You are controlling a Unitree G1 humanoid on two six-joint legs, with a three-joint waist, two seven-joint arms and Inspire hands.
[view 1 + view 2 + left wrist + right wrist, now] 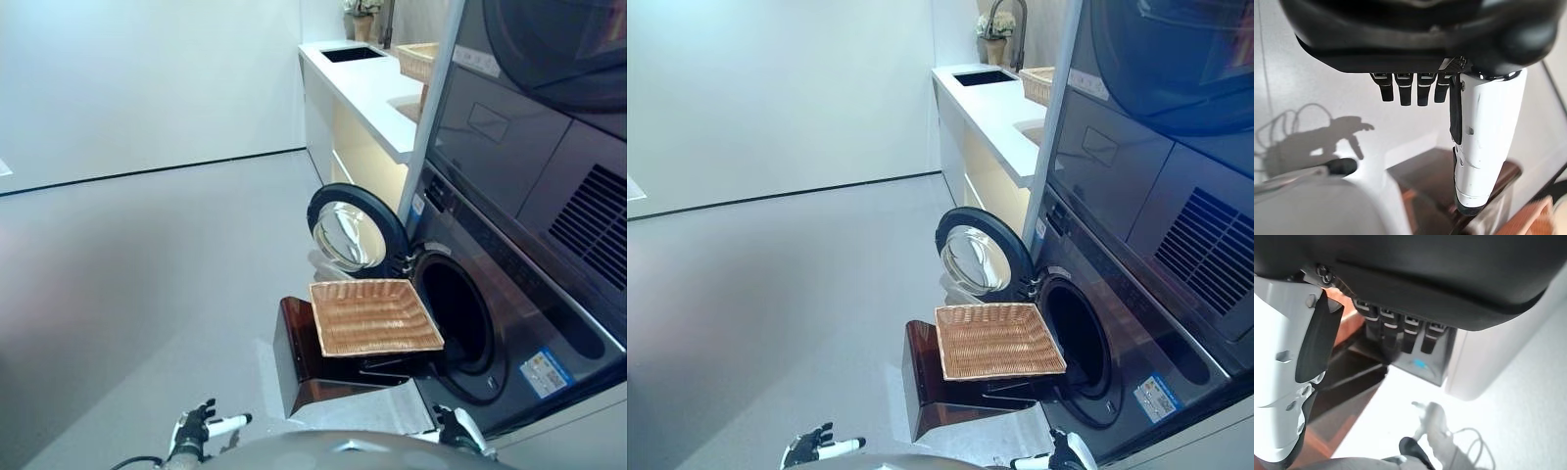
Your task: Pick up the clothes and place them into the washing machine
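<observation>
The shallow wicker basket (pixel 374 315) rests on the low dark brown box (pixel 299 357) in front of the washing machine (pixel 509 323). The basket's weave is bare. The machine's round door (pixel 353 230) stands swung open to the left, and the drum opening (pixel 456 313) is dark inside. My left hand (pixel 196 429) hangs low near the floor, left of the box, fingers relaxed and empty; its wrist view shows straight fingers (pixel 1410 88) and the white thumb. My right hand (pixel 458 429) hangs low by the machine's front, fingers (pixel 1396 328) relaxed and empty.
A second machine (pixel 549 88) is stacked above the washer. A white counter (pixel 362 88) with a sink and another wicker basket (pixel 419 59) runs along the right side to the far wall. Grey floor (pixel 147 294) spreads wide to the left.
</observation>
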